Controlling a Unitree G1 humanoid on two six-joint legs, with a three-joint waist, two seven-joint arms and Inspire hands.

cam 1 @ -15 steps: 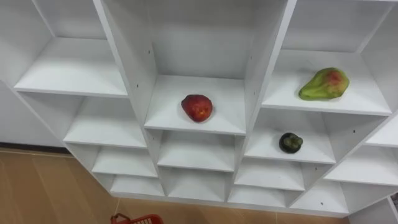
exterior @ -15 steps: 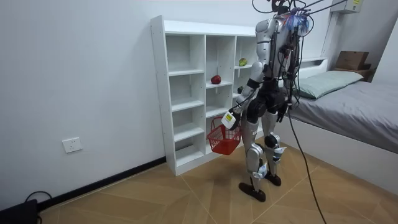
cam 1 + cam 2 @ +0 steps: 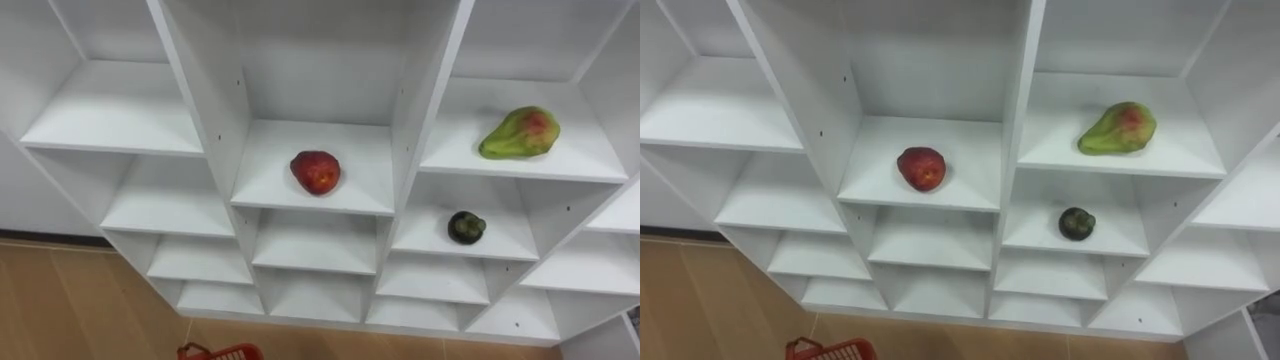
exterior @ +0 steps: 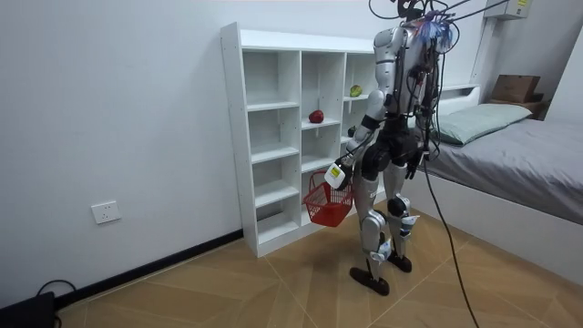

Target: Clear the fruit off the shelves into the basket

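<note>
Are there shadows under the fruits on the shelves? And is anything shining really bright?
Left eye view: the red fruit, the green fruit and the small dark fruit cast only faint, soft shadows on their shelves; the lower compartments look greyer. Room view: the closet is evenly lit, with no glare; the red basket hangs from the left hand.

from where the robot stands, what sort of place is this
Probably a bedroom at home: a bed with grey bedding and a pillow stands next to a white cubby shelf on a wood floor. The left hand carries a red basket.
</note>
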